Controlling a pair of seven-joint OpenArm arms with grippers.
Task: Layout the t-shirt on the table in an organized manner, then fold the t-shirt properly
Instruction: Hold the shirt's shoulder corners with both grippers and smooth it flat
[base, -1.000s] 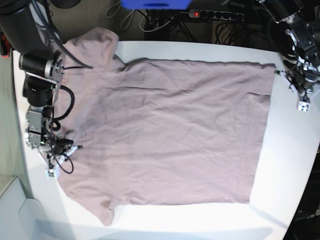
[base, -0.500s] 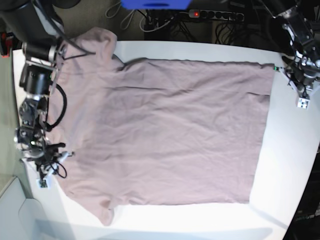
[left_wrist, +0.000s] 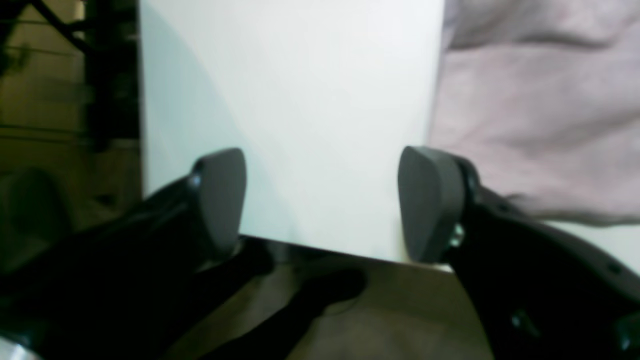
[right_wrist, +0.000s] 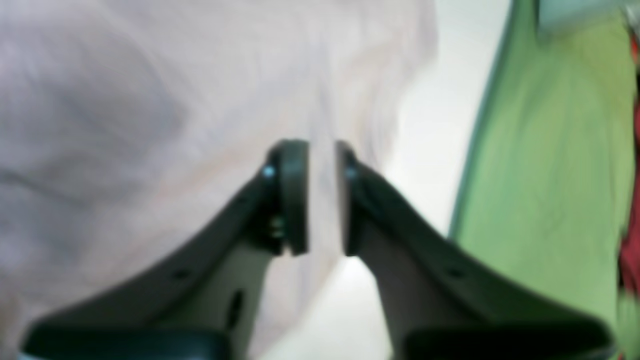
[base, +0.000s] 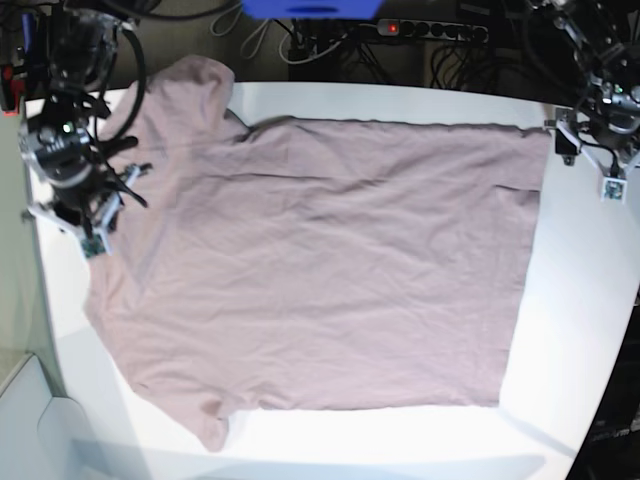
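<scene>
Mauve t-shirt (base: 330, 265) lies flat, so with your left gripper (left_wrist: 320, 205) gaping empty and right gripper (right_wrist: 322, 197) nearly closed holding nothing, a careless pinch will rumple it.

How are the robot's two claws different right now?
The left gripper has its jaws spread wide, while the right gripper leaves only a thin gap. The left gripper hangs over bare table beside the t-shirt; the right gripper is right over the pink cloth. Both have dark pads, and neither one visibly holds the shirt.
</scene>
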